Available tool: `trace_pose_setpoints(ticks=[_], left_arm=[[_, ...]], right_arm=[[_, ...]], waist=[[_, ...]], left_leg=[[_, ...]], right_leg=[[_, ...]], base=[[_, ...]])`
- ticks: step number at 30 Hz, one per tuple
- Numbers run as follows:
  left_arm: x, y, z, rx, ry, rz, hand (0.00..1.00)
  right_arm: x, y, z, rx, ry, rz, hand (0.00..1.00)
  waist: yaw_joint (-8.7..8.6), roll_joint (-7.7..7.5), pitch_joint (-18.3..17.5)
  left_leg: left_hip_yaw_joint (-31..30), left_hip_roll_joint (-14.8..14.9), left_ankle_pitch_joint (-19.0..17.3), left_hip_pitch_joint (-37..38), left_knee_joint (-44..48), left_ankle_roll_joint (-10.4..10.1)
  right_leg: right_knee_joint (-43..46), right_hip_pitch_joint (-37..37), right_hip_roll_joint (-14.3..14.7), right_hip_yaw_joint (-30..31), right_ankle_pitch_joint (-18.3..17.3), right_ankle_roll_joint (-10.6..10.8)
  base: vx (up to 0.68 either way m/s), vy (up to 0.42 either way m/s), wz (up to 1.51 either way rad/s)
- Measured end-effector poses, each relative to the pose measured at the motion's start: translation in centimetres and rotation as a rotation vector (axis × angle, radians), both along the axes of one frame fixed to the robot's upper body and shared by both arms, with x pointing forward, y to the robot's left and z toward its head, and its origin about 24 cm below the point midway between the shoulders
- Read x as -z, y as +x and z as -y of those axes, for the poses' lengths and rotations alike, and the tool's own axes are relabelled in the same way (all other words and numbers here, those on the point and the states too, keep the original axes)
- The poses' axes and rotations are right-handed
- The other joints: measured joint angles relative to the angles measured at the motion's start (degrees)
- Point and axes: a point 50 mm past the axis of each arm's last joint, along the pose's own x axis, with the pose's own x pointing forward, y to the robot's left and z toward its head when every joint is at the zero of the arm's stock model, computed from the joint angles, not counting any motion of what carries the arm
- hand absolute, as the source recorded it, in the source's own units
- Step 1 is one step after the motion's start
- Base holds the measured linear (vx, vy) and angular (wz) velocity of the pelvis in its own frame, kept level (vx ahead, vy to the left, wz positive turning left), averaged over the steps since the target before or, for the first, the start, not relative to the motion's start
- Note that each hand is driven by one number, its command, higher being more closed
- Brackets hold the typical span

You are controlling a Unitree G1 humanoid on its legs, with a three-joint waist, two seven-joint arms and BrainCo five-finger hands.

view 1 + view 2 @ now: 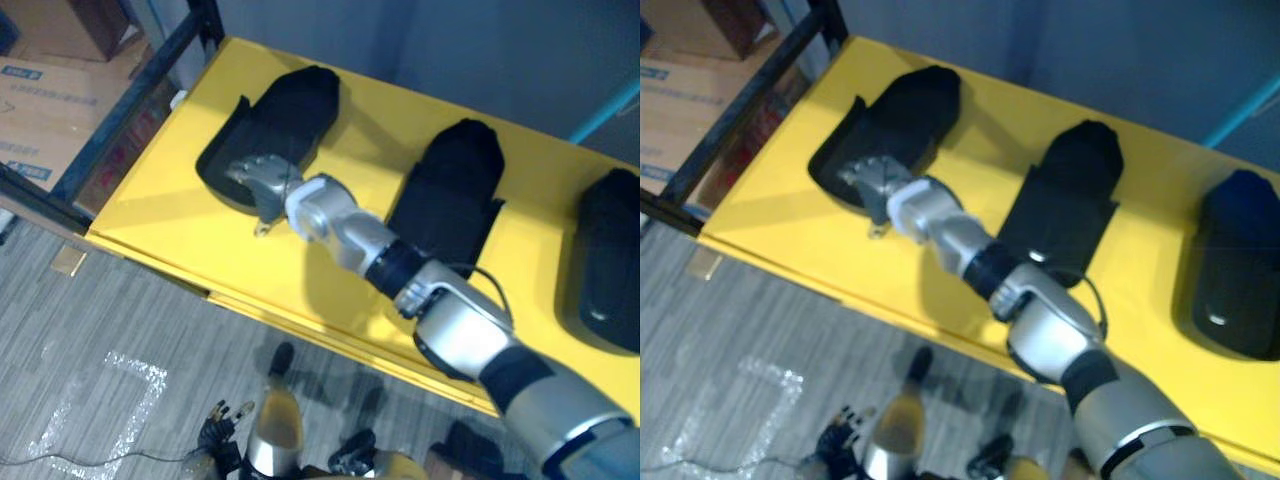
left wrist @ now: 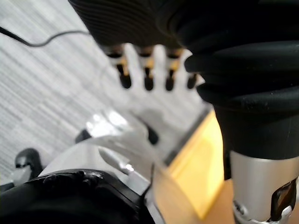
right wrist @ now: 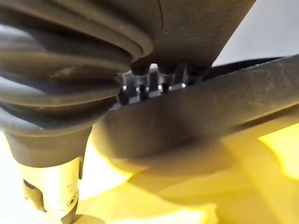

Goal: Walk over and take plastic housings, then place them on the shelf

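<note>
Three black plastic housings lie on the yellow shelf (image 1: 170, 205): a left one (image 1: 295, 105), a middle one (image 1: 455, 170) and a right one (image 1: 610, 250). My right hand (image 1: 262, 180) reaches across the shelf and rests on the near end of the left housing. The right wrist view has that housing's dark rim (image 3: 210, 112) crossing right in front of the hand. My left hand (image 2: 147, 70) hangs low beside me over the floor with straight fingers and holds nothing; it also shows at the bottom of the left eye view (image 1: 222, 425).
A dark metal frame bar (image 1: 130, 100) runs along the shelf's left end, with cardboard boxes (image 1: 40, 110) behind it. Clear plastic wrap (image 1: 100, 410) lies on the grey floor below. A blue pole (image 1: 605, 110) stands at the far right.
</note>
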Motion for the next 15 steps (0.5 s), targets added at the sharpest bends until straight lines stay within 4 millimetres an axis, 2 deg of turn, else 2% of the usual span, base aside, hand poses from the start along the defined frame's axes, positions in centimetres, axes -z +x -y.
trace_pose_setpoints(ticks=[5,10,15], left_arm=[[0.2,-0.4,-0.7,0.014,0.033,-0.029,0.00],[0.4,-0.9,-1.0,0.023,0.052,-0.056,0.00],[0.8,-1.5,-1.0,0.015,0.054,-0.096,0.00]], right_arm=[[0.3,-0.8,0.0,-0.059,-0.110,-0.035,0.00],[1.0,-1.9,-0.4,-0.112,-0.207,-0.080,0.00],[2.2,-2.6,-0.3,-0.138,-0.248,-0.134,0.00]], waist=[[-0.34,-1.85,-1.22],[-1.62,-2.33,-2.37],[-1.85,-2.57,-4.72]], left_leg=[[0.31,0.17,0.04,0.57,-0.01,-0.06],[0.40,0.32,0.02,1.62,-0.04,-0.07],[1.57,1.00,0.03,1.69,-0.04,-0.06]], right_leg=[[-1.22,0.66,0.78,0.39,0.65,-0.23],[-3.18,2.30,1.57,0.49,1.70,-0.30],[-5.84,2.48,2.84,1.80,3.43,-0.63]], base=[[-0.04,-0.002,-0.05],[-0.05,-0.005,-0.03],[-0.03,-0.002,-0.13]])
